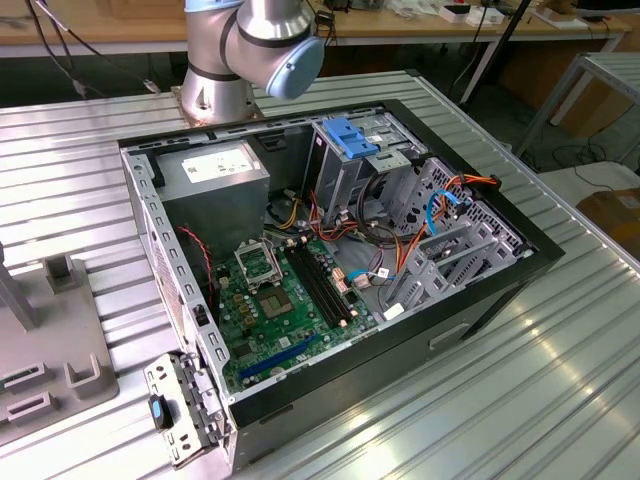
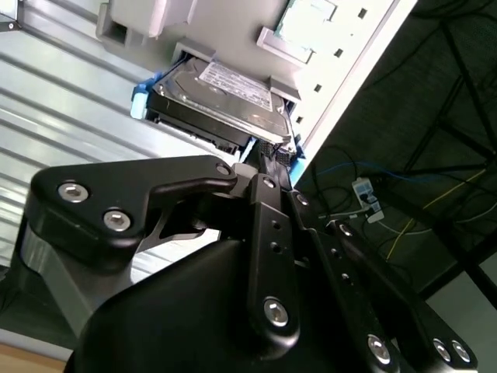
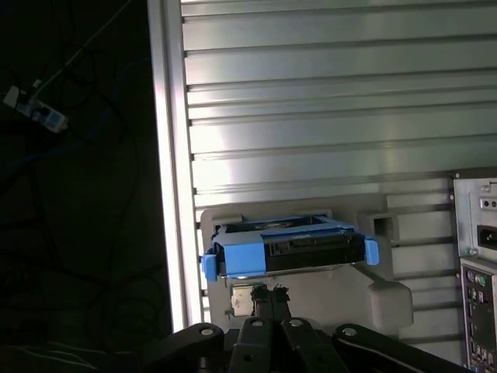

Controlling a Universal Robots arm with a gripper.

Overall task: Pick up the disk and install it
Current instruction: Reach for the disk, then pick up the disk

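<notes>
The disk (image 3: 291,249) is a dark grey drive with a white label on one face and blue rails along its sides. It sits in a light grey holder (image 3: 342,299) on the ribbed metal table. In the second wrist view the disk (image 2: 221,97) stands upright with its connector end towards my black gripper (image 2: 272,155). In the first wrist view the gripper (image 3: 269,294) hangs just short of the disk's near edge. Its fingertips stand close together with nothing between them. In the exterior view the arm's base (image 1: 215,90) rises behind the open computer case (image 1: 330,260).
The case lies open on its side, showing a green motherboard (image 1: 280,300), a grey power supply box (image 1: 215,170), a blue latch piece (image 1: 350,135) and metal drive cages (image 1: 440,230). The table's edge (image 3: 167,155) runs close beside the holder. The case's rear panel (image 3: 477,264) stands nearby.
</notes>
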